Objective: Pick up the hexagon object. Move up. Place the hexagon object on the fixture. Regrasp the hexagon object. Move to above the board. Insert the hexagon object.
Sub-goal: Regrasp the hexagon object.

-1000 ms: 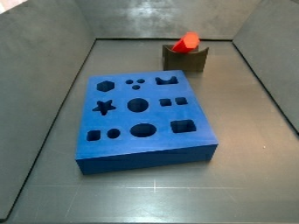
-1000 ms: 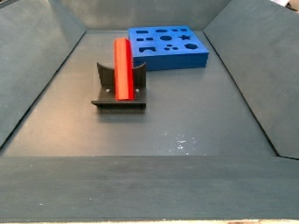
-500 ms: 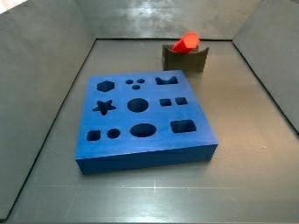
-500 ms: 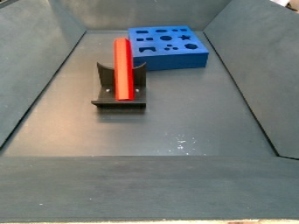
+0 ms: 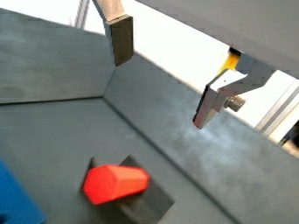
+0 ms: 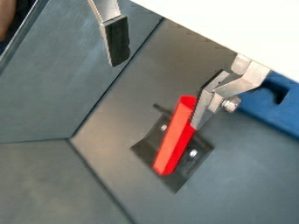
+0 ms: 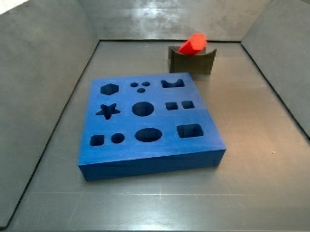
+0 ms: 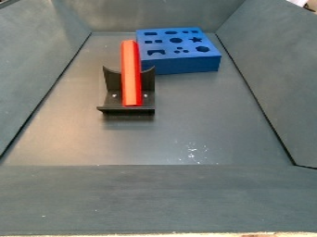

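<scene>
The red hexagon object [image 8: 129, 73] leans in the notch of the dark fixture [image 8: 126, 98], its end showing red above the block [image 7: 194, 43] in a side view. Both wrist views show it too: the peg's end face [image 5: 114, 182] and its long red side [image 6: 176, 135] on the fixture [image 6: 173, 156]. The blue board [image 7: 150, 123] with its shaped cutouts lies flat on the floor, apart from the fixture [image 7: 194, 61]. My gripper [image 5: 163, 74] is open and empty, high above the peg; its fingers [image 6: 115, 39] hold nothing. Neither side view shows the gripper.
Grey sloping walls [image 7: 49, 109] surround the dark floor [image 8: 186, 130] on all sides. The blue board [image 8: 181, 49] sits near the far wall in a side view, and a corner of it [image 6: 281, 98] shows in a wrist view.
</scene>
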Controlling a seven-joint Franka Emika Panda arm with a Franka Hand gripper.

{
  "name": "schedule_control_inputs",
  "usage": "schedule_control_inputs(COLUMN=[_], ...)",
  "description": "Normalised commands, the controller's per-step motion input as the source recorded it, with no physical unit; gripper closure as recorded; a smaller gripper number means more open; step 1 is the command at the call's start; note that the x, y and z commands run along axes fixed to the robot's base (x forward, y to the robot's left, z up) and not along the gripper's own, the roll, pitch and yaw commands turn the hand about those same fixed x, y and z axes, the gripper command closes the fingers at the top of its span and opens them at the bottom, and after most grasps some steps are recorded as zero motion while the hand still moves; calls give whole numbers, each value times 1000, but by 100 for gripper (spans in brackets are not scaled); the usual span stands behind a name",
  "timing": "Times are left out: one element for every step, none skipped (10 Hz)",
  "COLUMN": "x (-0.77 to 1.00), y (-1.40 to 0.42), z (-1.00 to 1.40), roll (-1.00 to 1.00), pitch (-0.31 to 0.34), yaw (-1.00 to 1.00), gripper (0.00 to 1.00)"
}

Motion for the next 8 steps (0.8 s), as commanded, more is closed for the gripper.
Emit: schedule_control_inputs(x=[99,97,96,97,101,97,83,80], y=[-47,-47,-48,-48,-53,-39,-38,-43], z=[-7,-4,-8,-11,-8,-1,-3,-5], roll=[1000,1000,860,672,426,294,206,187], pitch=[170,183,184,163,129,97,47,24], yaw=[119,145,187,202,220,224,222,217], gripper=[0,0,0,0,0,0,0,0])
